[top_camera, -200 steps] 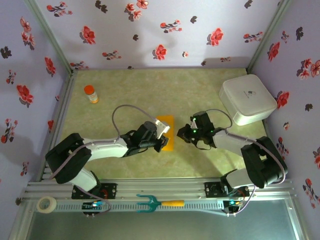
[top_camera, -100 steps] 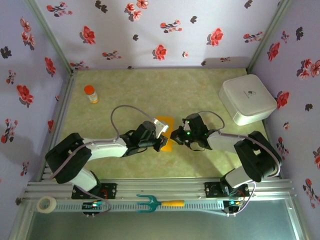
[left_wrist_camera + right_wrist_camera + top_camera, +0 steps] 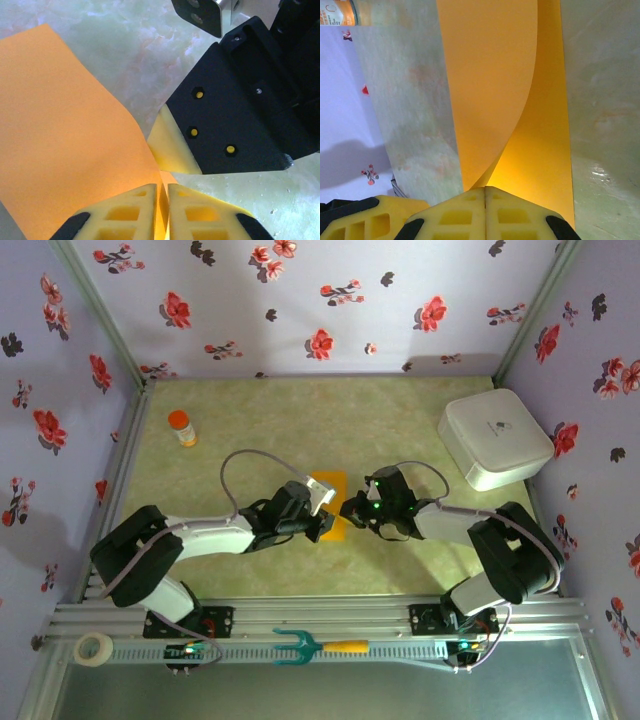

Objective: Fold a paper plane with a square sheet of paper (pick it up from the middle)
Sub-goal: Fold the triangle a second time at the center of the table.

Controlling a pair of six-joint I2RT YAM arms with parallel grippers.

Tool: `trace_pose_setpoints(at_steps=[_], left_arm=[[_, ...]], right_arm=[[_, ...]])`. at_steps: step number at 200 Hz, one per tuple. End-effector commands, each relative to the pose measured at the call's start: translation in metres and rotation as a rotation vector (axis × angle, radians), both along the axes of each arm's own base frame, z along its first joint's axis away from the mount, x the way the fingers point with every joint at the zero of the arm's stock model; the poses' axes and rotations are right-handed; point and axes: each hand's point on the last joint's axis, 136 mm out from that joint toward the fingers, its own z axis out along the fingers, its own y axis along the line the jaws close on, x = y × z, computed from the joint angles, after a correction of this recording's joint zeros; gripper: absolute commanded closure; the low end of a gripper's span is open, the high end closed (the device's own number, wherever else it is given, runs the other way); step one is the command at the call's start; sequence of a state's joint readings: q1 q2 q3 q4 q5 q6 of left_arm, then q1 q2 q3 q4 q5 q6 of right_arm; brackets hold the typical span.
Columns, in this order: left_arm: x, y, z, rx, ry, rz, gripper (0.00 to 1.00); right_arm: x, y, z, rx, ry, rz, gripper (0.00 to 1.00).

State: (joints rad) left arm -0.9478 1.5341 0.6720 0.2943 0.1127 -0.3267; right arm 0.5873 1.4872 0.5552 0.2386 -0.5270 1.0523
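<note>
Pinching this light, floppy, crease-prone sheet of paper (image 3: pixel 334 484) at the middle of the table (image 3: pixel 300 420), your right gripper (image 3: pixel 485 192) is clamped on its curled edge, the safest hold; whether your left gripper (image 3: pixel 160 197), jaws nearly together, grips it cannot be told.

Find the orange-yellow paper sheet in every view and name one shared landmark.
Top external: square sheet of paper, near the picture's centre.
Left wrist: it fills the left half.
Right wrist: centre, running from the top edge downward.
Shared landmark: green marbled table.
</note>
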Motion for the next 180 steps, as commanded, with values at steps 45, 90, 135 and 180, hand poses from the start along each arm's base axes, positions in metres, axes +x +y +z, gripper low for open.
trace_pose_setpoints(at_steps=[45,90,135,180], left_arm=[[0.001,0.010,-0.016,0.063,0.003,-0.002,0.86],[0.000,0.011,-0.016,0.060,0.005,-0.002,0.97],[0.002,0.002,-0.006,0.023,0.026,-0.004,1.00],[0.005,-0.003,0.000,0.000,0.040,0.016,1.00]], right_arm=[[0.002,0.003,-0.002,0.001,0.004,-0.008,0.92],[0.001,0.001,-0.003,-0.010,0.009,-0.009,0.92],[-0.007,-0.022,-0.014,-0.136,0.011,-0.038,0.90],[-0.021,-0.025,-0.019,-0.147,0.025,-0.041,0.95]])
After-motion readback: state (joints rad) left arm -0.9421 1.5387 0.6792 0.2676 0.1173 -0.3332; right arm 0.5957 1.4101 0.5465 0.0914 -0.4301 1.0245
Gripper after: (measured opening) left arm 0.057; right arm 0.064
